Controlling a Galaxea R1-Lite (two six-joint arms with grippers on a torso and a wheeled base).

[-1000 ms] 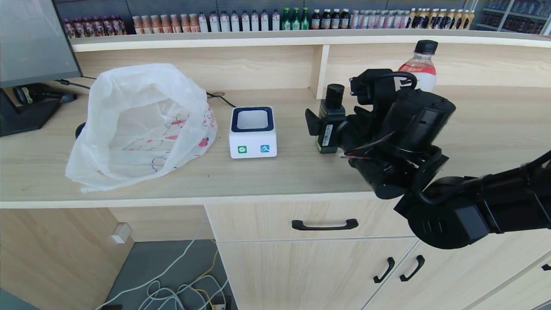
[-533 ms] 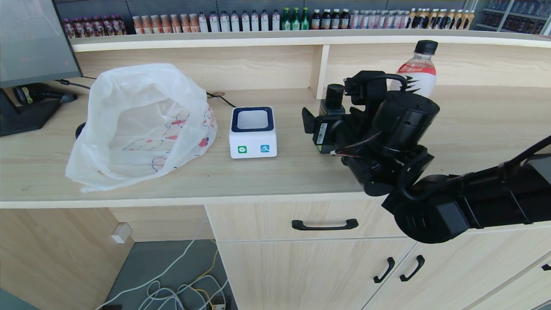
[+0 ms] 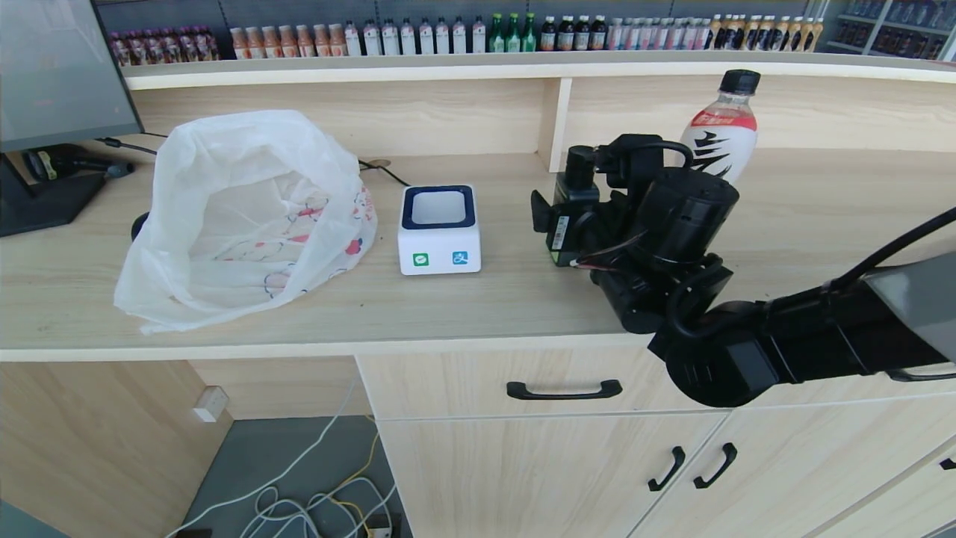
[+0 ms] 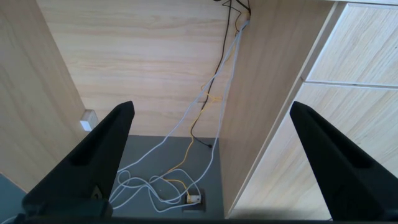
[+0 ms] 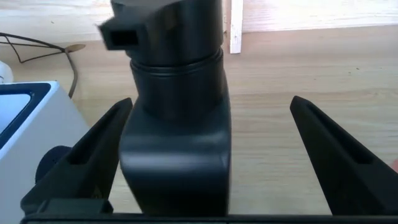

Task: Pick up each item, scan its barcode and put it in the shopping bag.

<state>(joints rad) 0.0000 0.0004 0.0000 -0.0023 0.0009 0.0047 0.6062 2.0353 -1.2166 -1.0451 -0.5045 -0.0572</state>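
Right arm edged leftward; right hand (image 5: 208, 104) open, straddling squarish matte black bottle (image 5: 177, 143); left hand (image 4: 211, 106) likewise open.

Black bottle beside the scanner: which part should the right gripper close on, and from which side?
Take the black bottle by its broad, squared body below the shoulder, not the narrow cap. It stands upright on the counter, so come in level from the robot's right, as the open right gripper straddles it, probably leaving the barcode uncovered.
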